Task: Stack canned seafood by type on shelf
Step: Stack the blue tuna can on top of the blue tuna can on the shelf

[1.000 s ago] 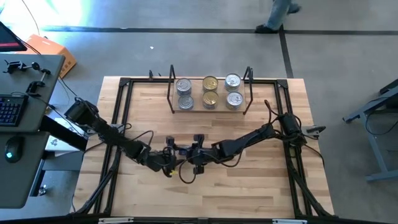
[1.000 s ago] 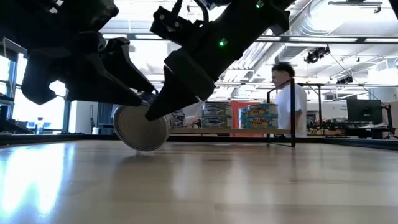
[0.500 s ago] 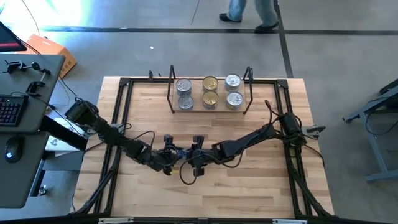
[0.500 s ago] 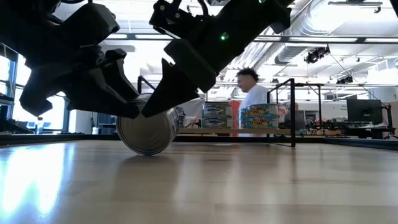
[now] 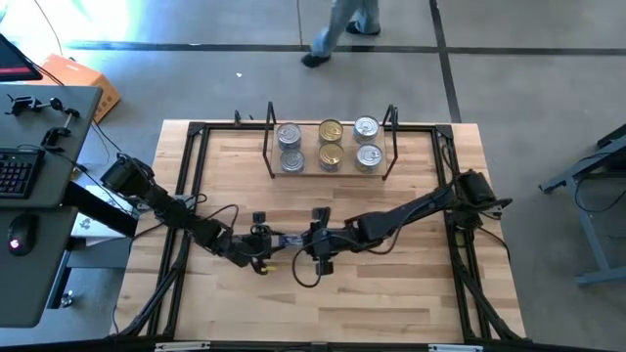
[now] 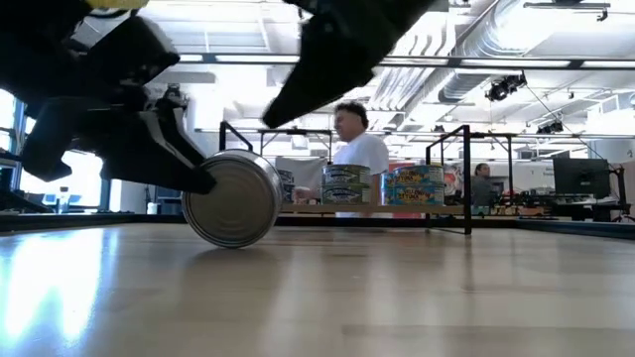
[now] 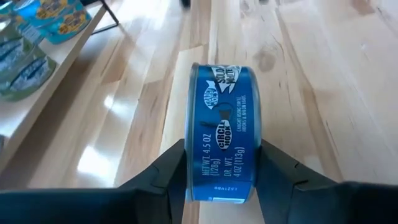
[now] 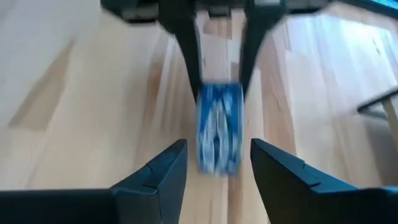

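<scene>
Tin [image 7: 221, 134] on edge at mid-surface [image 5: 391, 303], blue label, rim touching the wood, flat silver face turned toward the low camera. Left hand [image 7: 221, 177] clamped on it: one finger pressed on each flat face, seen plainly in the left wrist view. Right hand [image 8: 214, 165] just beside, facing the left hand across the tin, fingers spread apart and holding nothing; tin sits beyond its fingertips, apart from them. In the low view, right arm raised above and behind the tin.

Shelf [image 5: 328, 172] at the far side of the surface, well apart from both hands. Six tins [image 5: 290, 135] visible from above in three columns of two: silver lids left, gold lids [image 5: 331, 131] centre, silver lids right. Low view shows them stacked, blue-labelled on the right, green-labelled in the middle.

Person [image 6: 359, 149] in white top standing in the room beyond the shelf. Desk with keyboard [image 5: 14, 174] off the left side.
</scene>
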Motion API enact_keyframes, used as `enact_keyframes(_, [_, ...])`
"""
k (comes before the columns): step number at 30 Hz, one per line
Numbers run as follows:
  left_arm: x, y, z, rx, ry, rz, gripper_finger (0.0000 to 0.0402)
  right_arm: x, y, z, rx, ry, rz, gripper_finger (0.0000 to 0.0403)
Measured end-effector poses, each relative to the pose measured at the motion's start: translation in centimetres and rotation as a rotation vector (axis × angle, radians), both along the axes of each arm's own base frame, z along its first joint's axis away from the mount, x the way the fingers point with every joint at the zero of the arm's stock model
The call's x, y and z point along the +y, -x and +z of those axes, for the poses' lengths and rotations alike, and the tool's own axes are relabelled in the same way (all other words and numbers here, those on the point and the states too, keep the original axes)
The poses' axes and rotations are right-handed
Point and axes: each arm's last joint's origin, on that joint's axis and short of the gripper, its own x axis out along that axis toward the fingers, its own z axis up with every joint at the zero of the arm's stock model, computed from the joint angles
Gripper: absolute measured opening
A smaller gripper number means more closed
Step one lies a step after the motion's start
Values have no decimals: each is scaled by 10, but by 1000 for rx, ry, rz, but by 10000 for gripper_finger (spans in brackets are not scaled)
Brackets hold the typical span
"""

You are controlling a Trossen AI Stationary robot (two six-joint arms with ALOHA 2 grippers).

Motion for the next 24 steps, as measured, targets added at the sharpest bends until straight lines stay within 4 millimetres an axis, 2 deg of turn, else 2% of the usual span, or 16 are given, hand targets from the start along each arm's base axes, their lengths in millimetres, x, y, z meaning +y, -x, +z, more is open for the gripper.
enact_keyframes(2, [2,6,-5,-28,23,4,126,-2,8,-4,11,13,-14,167])
enact_keyframes(6, [6,20,-13,-110,69,-8,126,-4,21,-35,-15,40,-63,167])
enact_keyframes(10, [13,33,-19,-150,92,-20,126,-11,29,-58,-142,-117,-45,168])
enact_keyframes(14, [16,39,-24,-141,88,-17,126,-22,28,-60,-234,-218,-2,191])
enact_keyframes(20, [17,40,-24,-133,90,-20,126,-33,18,-58,-247,-127,72,270])
enact_keyframes(24, [17,40,-24,-134,92,-22,126,-36,9,-58,-267,-78,81,294])
